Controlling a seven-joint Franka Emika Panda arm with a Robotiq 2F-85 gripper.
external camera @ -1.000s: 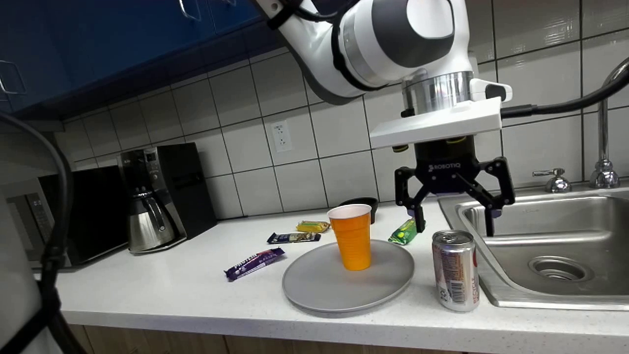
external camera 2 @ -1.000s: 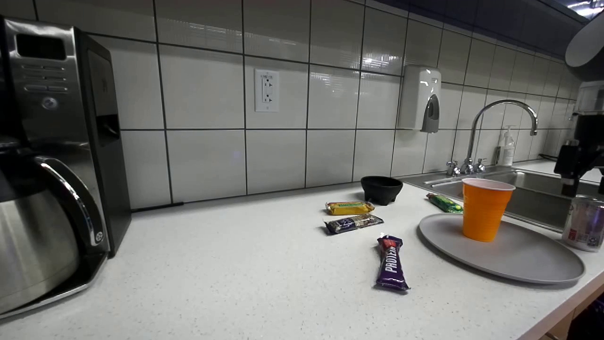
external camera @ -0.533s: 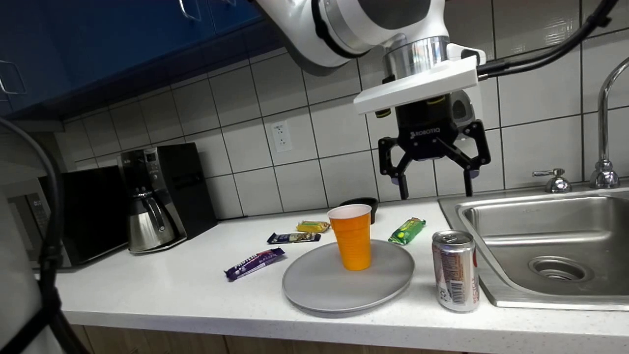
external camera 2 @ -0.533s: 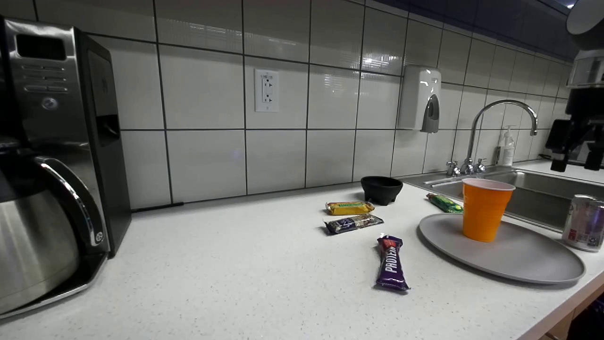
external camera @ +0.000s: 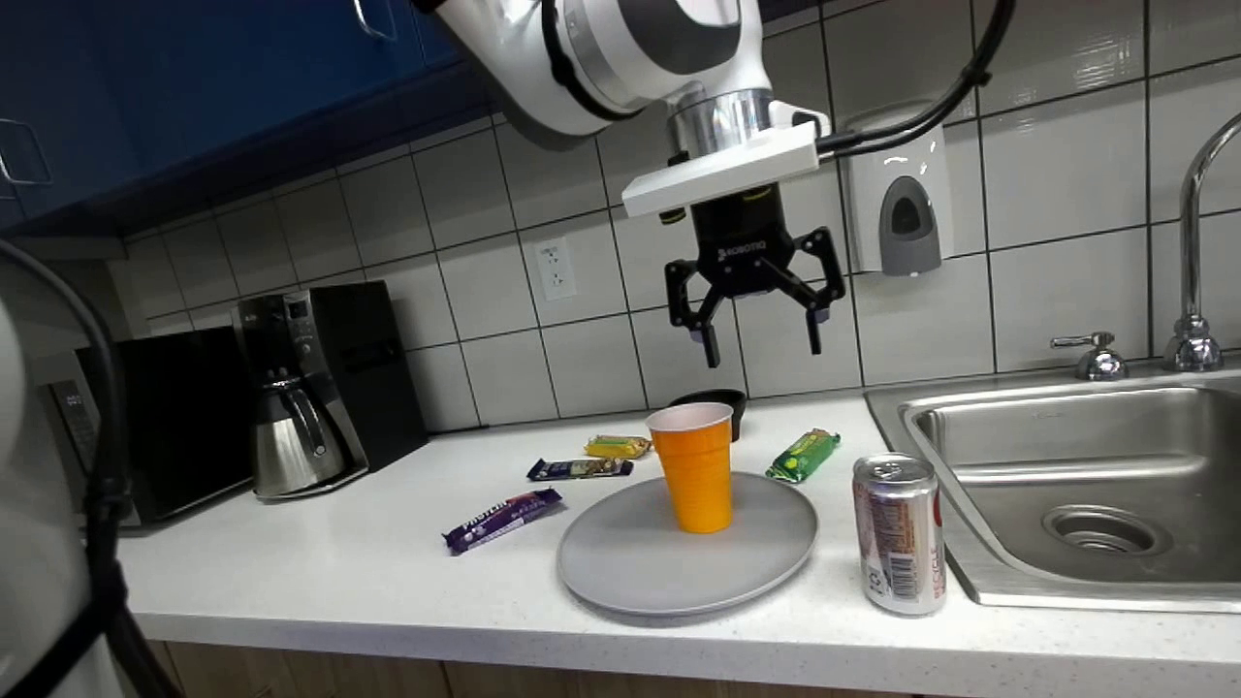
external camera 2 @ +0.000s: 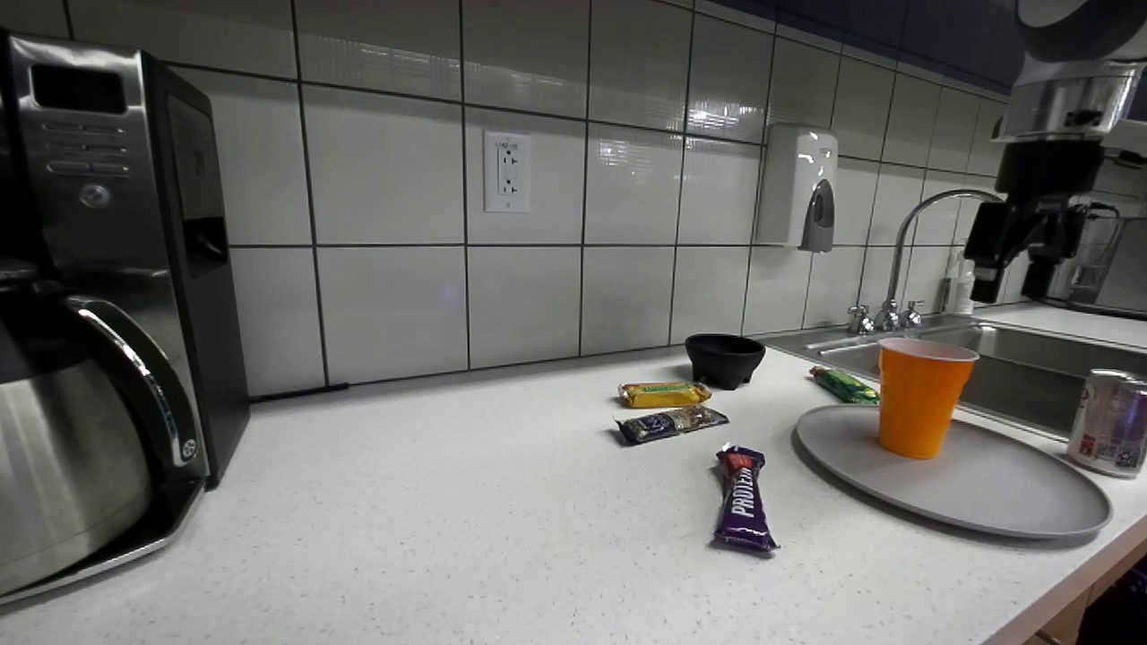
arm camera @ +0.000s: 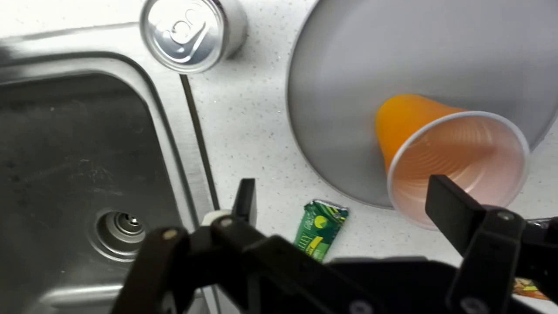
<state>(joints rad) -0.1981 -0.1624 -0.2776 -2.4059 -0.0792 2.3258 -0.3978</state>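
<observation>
My gripper (external camera: 764, 357) hangs open above the counter with nothing between its fingers; it is also in the wrist view (arm camera: 343, 179). Below it, an orange cup (external camera: 698, 480) stands upright on a round grey plate (external camera: 620, 567). Beyond the plate lies a green-wrapped bar (external camera: 804, 457), which shows between the fingers in the wrist view, its lower end hidden by the gripper. A silver can (external camera: 900, 538) stands upright beside the plate, close to the sink. In the wrist view one finger (arm camera: 453, 209) overlaps the cup's mouth, well above it.
A purple bar (external camera 2: 744, 502), a dark bar (external camera 2: 672, 424), a yellow bar (external camera 2: 664, 395) and a black bowl (external camera 2: 724, 360) sit on the counter. The steel sink (external camera: 1144, 485) with its faucet (external camera: 1191, 281) is at one end, a coffee maker (external camera: 330, 378) at the opposite one. A soap dispenser (external camera: 902, 204) hangs on the wall.
The open gripper has risen and moved away from the can and sink, toward the cup and plate. In both exterior views it shifts left. The objects on the counter have stayed in place.
</observation>
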